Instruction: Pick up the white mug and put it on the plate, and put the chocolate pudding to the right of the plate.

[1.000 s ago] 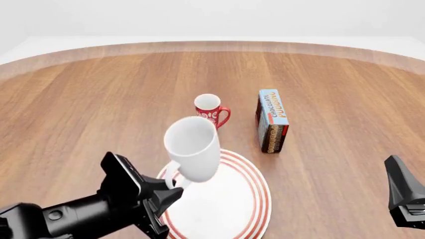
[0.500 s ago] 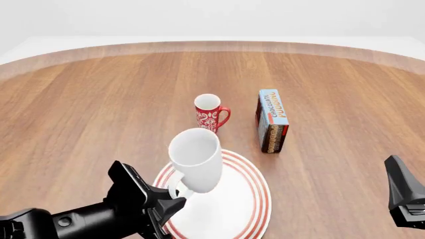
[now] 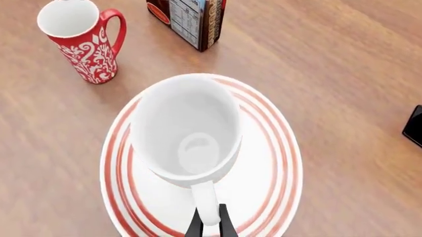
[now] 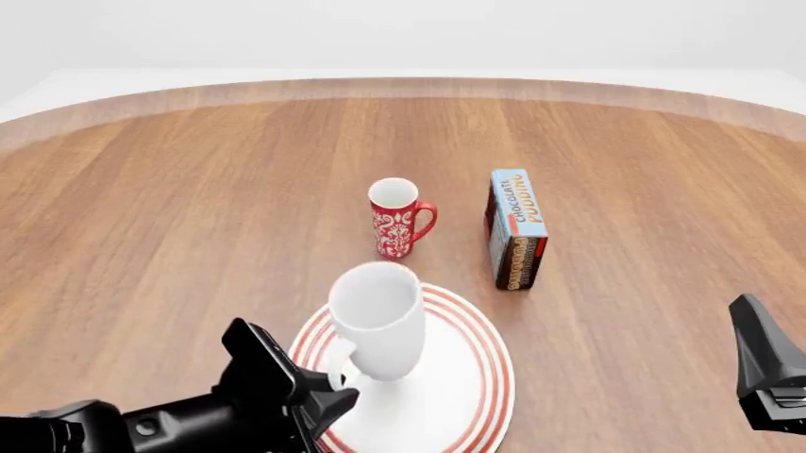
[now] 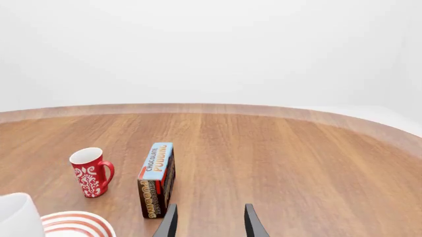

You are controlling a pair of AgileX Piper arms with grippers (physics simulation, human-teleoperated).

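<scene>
Item, left arm: your left gripper point(image 4: 330, 392) comes in low over the near edge of the desk point(image 4: 164, 208), clenched on the loop handle of the white mug point(image 4: 377, 319), its tips pinching the handle in the wrist view. The mug stands mouth up over the plate point(image 4: 473, 377), near the plate's centre; whether its base is touching the plate or just above it cannot be told. Step in hand, by my reading: setting the mug down on the plate. Next move calls for you to lower until the base sits flat, then release and draw back toward the near edge without dragging the handle. Item, bystander: red mug point(image 4: 398, 219), upright, just beyond the plate's far rim, apart from it; keep clear. Item, chocolate pudding point(image 4: 515, 229): on its long edge, toward mid-desk, beyond the plate and slightly right, label face up and rightward, untouched. It has yet to go to the plate's right. Item, right arm: right gripper point(image 5: 209, 222) waits at the near right edge of the desk, jaws apart and holding nothing, pointed across the desk with the carton just left of its line.
</scene>
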